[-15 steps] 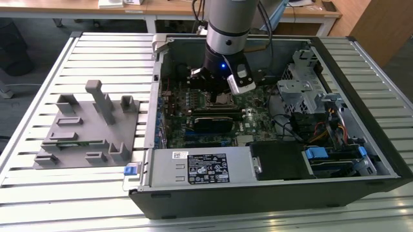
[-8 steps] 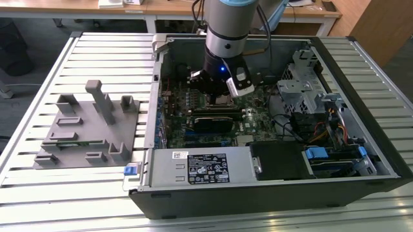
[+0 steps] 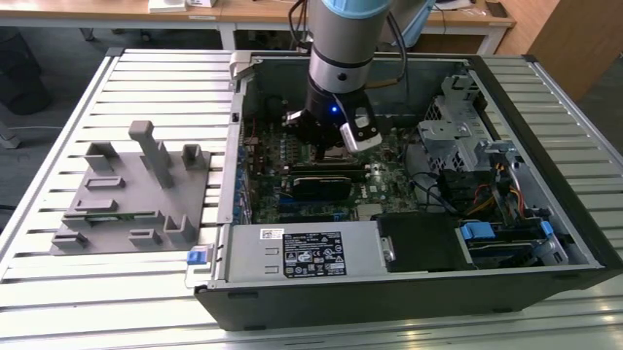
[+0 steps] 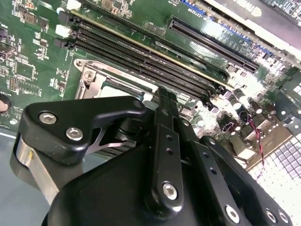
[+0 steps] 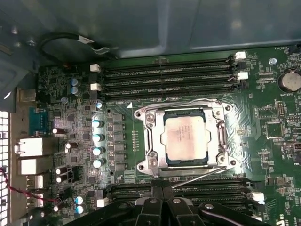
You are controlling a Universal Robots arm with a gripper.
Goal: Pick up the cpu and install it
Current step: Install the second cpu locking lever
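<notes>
Exterior view findings: we record an open computer case (image 3: 409, 292) lying on a slatted metal surface (image 3: 58, 306), with the robot arm (image 3: 343, 51) reaching down into it from above. The hand (image 3: 329, 149) hangs low over the green motherboard (image 3: 389, 182), near the middle of the case. A grey fixture tray (image 3: 131, 197) with upright pegs sits on the surface at the exterior view's left, close beside the case. A power supply (image 3: 302, 251) with a white label lies along the near wall of the case, and a metal drive cage (image 3: 457, 131) stands at the exterior view's right.

First wrist view: we note the cpu (image 5: 186, 138), a square chip with a pale metal top, lying flat inside the socket frame (image 5: 186, 110) on the motherboard (image 5: 56, 89). It appears squarely seated between the frame's sides. Rows of black memory slots (image 5: 169, 77) run along one side of the socket, and further slots run along the opposite side, next to the black fingertips (image 5: 162, 207). A thin metal lever (image 5: 202, 176) lies slanted beside the frame, between the socket and the hand.

Second wrist view: the fingers (image 4: 164, 136) stand drawn together, nearly touching, with nothing between them. Their tips hover just above the socket edge (image 4: 101, 84); we cannot tell whether they touch it. The hand carries no part; the cpu rests in the socket, apart from the fingers.
</notes>
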